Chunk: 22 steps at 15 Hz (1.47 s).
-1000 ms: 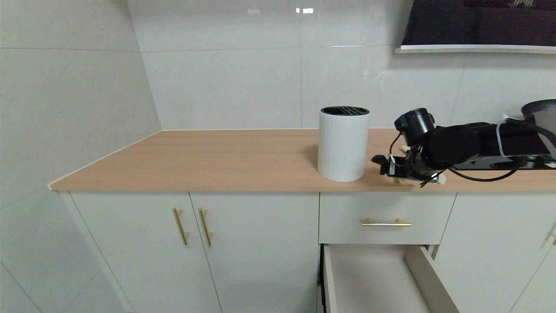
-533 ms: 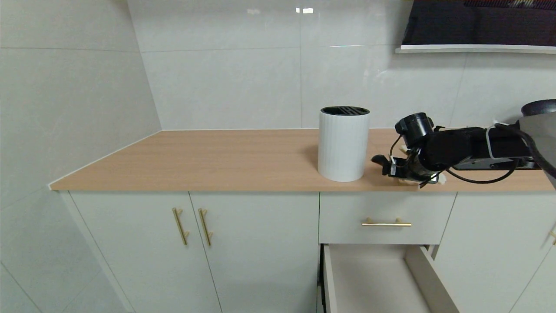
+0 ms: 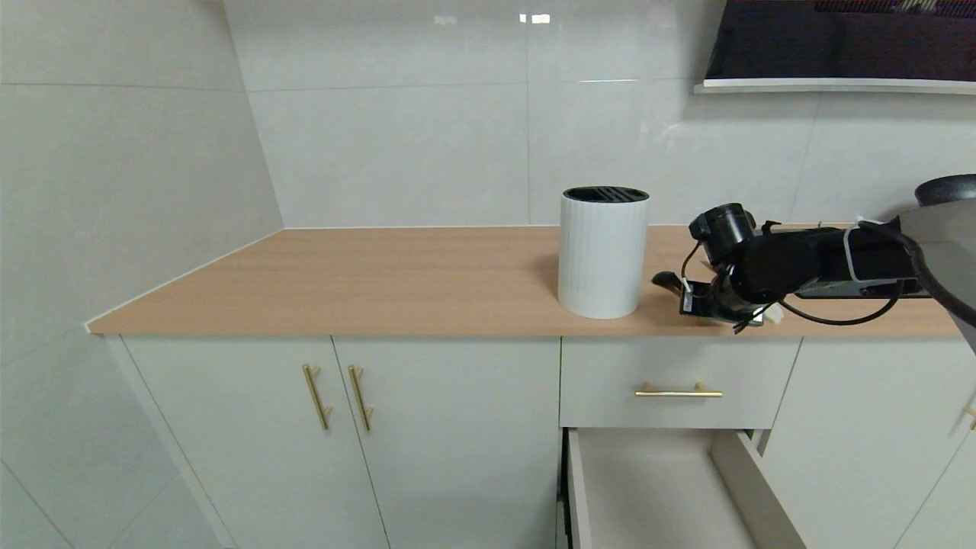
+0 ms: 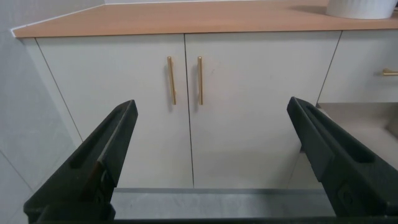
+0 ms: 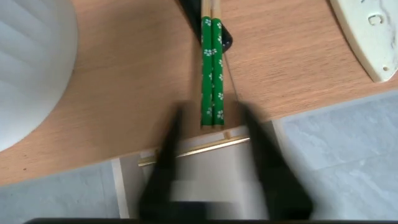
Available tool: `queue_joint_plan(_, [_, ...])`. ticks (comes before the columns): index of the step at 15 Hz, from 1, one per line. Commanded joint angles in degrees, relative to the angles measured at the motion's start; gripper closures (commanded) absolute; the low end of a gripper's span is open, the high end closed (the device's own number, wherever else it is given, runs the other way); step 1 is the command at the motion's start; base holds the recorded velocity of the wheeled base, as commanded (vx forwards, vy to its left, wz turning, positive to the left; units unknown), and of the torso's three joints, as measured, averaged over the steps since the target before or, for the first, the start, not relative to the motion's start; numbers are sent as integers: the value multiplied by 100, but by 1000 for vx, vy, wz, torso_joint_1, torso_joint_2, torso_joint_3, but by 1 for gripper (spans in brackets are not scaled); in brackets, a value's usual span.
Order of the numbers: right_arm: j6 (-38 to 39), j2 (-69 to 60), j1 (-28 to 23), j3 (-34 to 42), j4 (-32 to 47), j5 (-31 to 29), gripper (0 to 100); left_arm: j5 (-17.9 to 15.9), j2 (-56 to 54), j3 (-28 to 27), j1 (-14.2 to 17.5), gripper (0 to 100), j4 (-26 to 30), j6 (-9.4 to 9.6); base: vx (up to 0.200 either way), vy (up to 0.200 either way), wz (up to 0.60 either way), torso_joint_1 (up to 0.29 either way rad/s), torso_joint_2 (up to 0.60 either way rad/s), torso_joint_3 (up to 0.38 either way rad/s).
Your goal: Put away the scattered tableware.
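A pair of green chopsticks with white markings lies on the wooden counter, their far ends resting over a black utensil. My right gripper is closing right at the counter's front edge, and its blurred fingers straddle the chopsticks' near ends. In the head view this gripper sits low on the counter just right of the white cylindrical utensil holder, with the black utensil's tip between them. My left gripper is open and empty, low in front of the cabinet doors.
Below the counter a drawer stands pulled open, under a shut drawer with a gold handle. A white flat object lies on the counter beside the chopsticks. A dark part of my right arm sits at the far right.
The right wrist has dipped lower toward the counter and the arm has levelled out. The holder and the drawer have not moved.
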Motion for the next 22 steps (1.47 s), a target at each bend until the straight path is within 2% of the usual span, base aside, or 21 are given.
queue_joint_plan(1, [1, -23, 2, 1, 1, 1, 100, 1, 0, 0, 1, 0, -1, 0, 0, 0, 0, 0, 0, 0])
queue_joint_plan(7, [45, -375, -6, 45, 308, -17, 100, 1, 0, 0, 1, 0, -1, 0, 0, 0, 0, 0, 0, 0])
queue_joint_plan(9, [62, -770, 2, 300, 475, 1, 100, 1, 0, 0, 1, 0, -1, 0, 0, 0, 0, 0, 0, 0])
queue_joint_plan(13, [370, -2519, 187, 1566, 510, 133, 100, 1, 0, 0, 1, 0, -1, 0, 0, 0, 0, 0, 0, 0])
queue_joint_plan(19, [141, -4585, 389, 3244, 572, 1319, 100, 1, 0, 0, 1, 0, -1, 0, 0, 0, 0, 0, 0, 0])
queue_joint_plan(22, [-87, -5121, 547, 3763, 537, 1425, 100, 1, 0, 0, 1, 0, -1, 0, 0, 0, 0, 0, 0, 0])
